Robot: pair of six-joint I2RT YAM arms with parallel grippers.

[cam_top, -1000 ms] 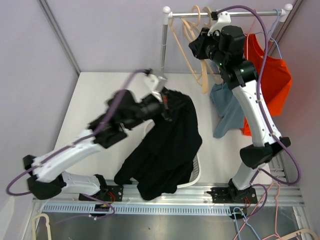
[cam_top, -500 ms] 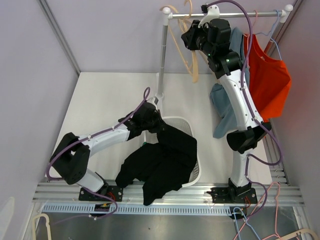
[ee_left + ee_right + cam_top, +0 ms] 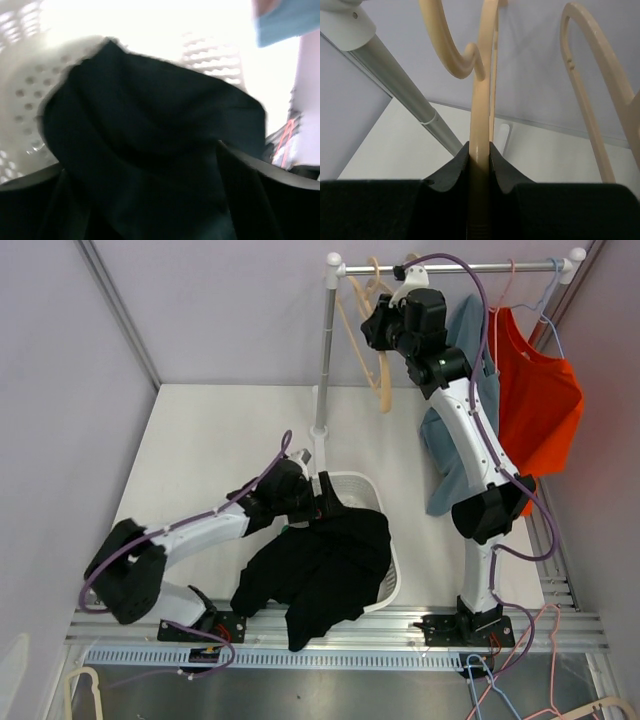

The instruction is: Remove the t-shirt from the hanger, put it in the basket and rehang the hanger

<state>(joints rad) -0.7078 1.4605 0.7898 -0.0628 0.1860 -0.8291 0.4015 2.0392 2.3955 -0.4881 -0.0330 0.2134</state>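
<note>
The black t-shirt (image 3: 325,570) lies bunched in the white basket (image 3: 392,580) and spills over its near rim. My left gripper (image 3: 318,498) hovers low at the basket's far edge. In the left wrist view its jaws stand wide apart and open, with the black t-shirt (image 3: 150,125) lying loose between and ahead of them. My right gripper (image 3: 376,326) is raised to the rail and shut on the neck of a bare beige hanger (image 3: 482,100). That hanger (image 3: 383,390) dangles just under the rail, with no cloth on it.
The rail (image 3: 450,268) rests on a grey post (image 3: 323,370) behind the basket. A blue garment (image 3: 455,460) and an orange one (image 3: 540,390) hang at the right. Other beige hangers (image 3: 590,75) crowd beside the gripped one. The perforated basket wall (image 3: 25,100) shows left.
The left arm came down and set the black t-shirt into the basket, then its jaws spread apart. The right arm carried the bare hanger down and left along the rail.
</note>
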